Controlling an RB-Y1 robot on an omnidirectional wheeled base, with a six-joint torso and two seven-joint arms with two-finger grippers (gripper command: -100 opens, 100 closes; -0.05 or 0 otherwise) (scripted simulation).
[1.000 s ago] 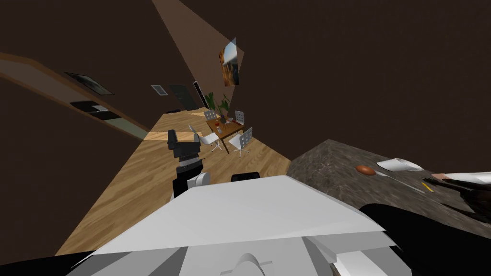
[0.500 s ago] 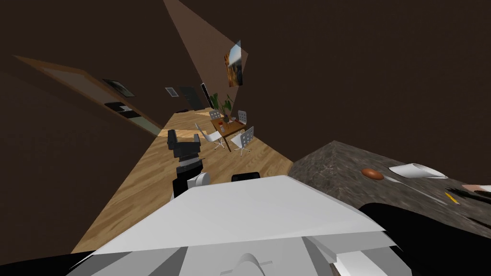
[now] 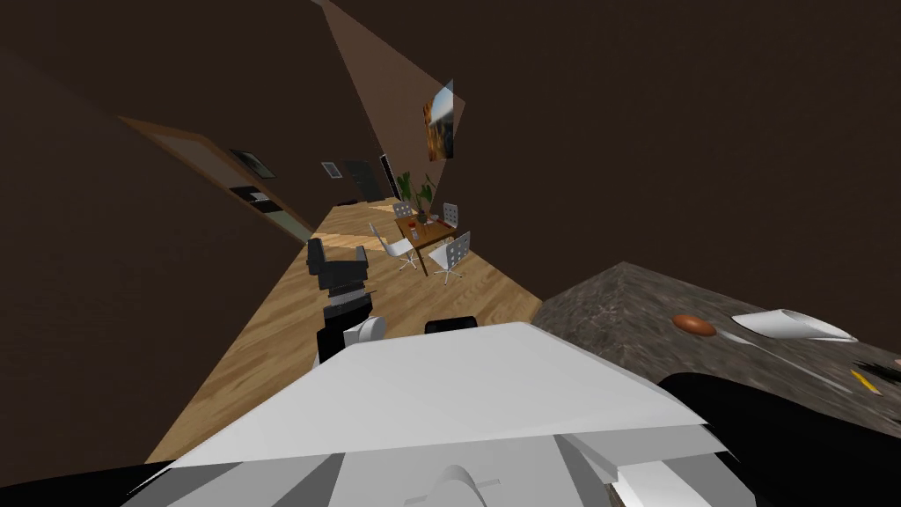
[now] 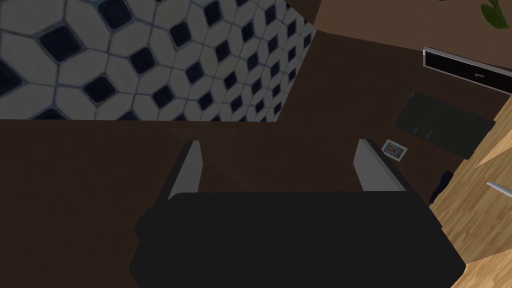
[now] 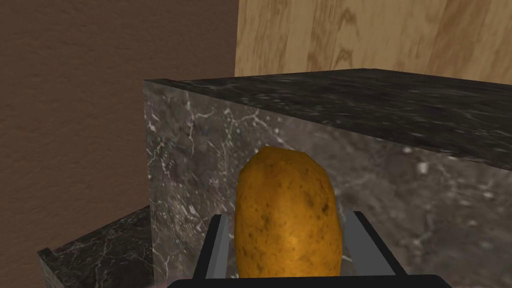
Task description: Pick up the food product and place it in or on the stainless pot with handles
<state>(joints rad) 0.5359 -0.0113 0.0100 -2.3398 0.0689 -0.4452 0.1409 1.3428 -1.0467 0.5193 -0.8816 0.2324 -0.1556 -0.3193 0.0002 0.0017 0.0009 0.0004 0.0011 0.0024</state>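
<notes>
the dark marble counter [image 3: 616,308] stands at my right in the head view and bears a white vessel [image 3: 792,324]; i cannot tell whether this is the pot. the right claw [image 5: 288,218] is clamped on the brown potato [image 5: 285,215], whose long axis runs along the fingers and points at the counter's marbled side, so this arm is the nearer. the left claw [image 4: 278,144] stands wide and empty.

- A home: the kitchen end opens onto a dining area.
- A dark marbled stone counter [image 3: 616,308] carries a white vessel [image 3: 787,324] lying on its side.
- A wooden table [image 3: 426,232] stands among white chairs [image 3: 453,255], with potted plants [image 3: 412,187] behind.
- Wood-plank floor [image 3: 282,352]; a framed picture [image 3: 440,119] hangs on a brown wall.
- Black-and-white patterned tiles [image 4: 150,60].
- Food: a potato [image 5: 285,220] before the counter's side.
</notes>
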